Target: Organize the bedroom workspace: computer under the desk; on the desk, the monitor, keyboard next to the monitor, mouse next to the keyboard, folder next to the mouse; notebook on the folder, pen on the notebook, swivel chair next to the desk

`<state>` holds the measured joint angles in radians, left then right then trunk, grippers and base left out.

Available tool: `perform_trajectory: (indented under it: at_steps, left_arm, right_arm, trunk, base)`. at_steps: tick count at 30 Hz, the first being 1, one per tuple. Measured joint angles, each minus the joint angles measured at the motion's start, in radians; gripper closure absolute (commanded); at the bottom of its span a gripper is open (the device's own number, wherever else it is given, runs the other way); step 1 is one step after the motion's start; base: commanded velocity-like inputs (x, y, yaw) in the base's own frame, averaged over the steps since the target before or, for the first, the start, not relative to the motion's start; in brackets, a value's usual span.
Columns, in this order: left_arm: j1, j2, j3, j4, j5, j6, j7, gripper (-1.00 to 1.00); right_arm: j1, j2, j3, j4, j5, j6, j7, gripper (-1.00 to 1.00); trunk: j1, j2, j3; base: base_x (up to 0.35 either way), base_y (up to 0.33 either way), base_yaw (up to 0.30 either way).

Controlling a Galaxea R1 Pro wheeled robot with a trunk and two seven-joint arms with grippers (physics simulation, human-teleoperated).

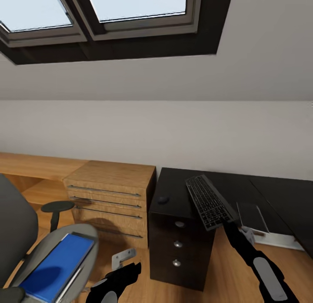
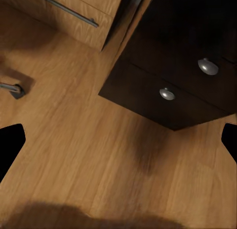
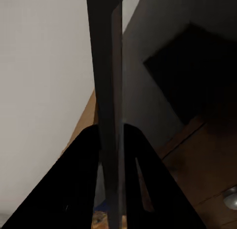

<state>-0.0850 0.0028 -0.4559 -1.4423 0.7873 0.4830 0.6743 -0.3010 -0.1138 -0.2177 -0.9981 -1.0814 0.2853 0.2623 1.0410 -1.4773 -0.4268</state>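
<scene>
One glossy black-topped desk [image 1: 265, 190] with a dark drawer unit stands as landmark; three round silver knobs [image 1: 179, 224] count down its front in the head view, two [image 2: 167, 94] in the left wrist view. One slim silver-framed keyboard with black keys [image 1: 209, 201] is held tilted above the desk's near edge, over the drawer unit, clamped by the black right gripper [image 1: 230, 224]; the right wrist view gives it edge-on as a thin dark slab [image 3: 107, 91] pinched between both fingers [image 3: 79, 184]. One small dark grey rounded mouse [image 1: 163, 200] lies on the desk top at its left end. One light-wood cabinet with four long bar handles [image 1: 111, 192] adjoins the desk's left side. Further left, one grey swivel chair with black armrests [image 1: 17, 224] carries one flat bright blue folder [image 1: 58, 261] on its seat. The black left gripper [image 1: 130, 272], jaws spread and empty, hangs over wooden floor [image 2: 89, 155] before the drawer unit.
</scene>
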Motion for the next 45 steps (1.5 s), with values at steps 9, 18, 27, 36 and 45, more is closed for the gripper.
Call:
perform_trajectory:
  at_steps: [9,18,27,36,45]
  left_arm:
    - [0.0,0.0,0.0,0.0,-0.001,0.0,-0.001,-1.0]
    - [0.0,0.001,0.0,0.0,0.0,-0.001,-0.008,-1.0]
    - [0.0,0.001,0.001,0.0,0.001,-0.001,-0.002,-1.0]
    - [0.0,0.001,0.0,0.0,0.002,-0.001,0.0,-1.0]
    - [0.0,0.0,0.0,0.0,0.002,-0.002,0.001,-1.0]
  right_arm:
    - [0.085,0.007,-0.001,-0.276,-0.004,0.0,-0.079,1.0]
    - [0.113,0.007,-0.001,-0.368,-0.106,0.032,-0.158,1.0]
    - [0.119,0.005,-0.003,-0.342,-0.271,0.075,-0.162,1.0]
    - [0.119,0.007,-0.081,-0.28,-0.276,0.072,-0.164,1.0]
    - [0.119,0.008,-0.096,-0.268,-0.282,0.071,-0.165,1.0]
  trunk:
    - [-0.035,0.063,0.028]
    - [-0.07,0.126,0.056]
    - [-0.104,0.189,0.085]
    - [-0.138,0.252,0.113]
    - [-0.173,0.315,0.141]
  base:
    - [-0.324,-0.133,0.0]
    - [-0.066,-0.023,0.0]
    - [-0.002,-0.001,0.0]
    - [-0.22,0.0,-0.158]
    - [-0.337,-0.069,-0.268]
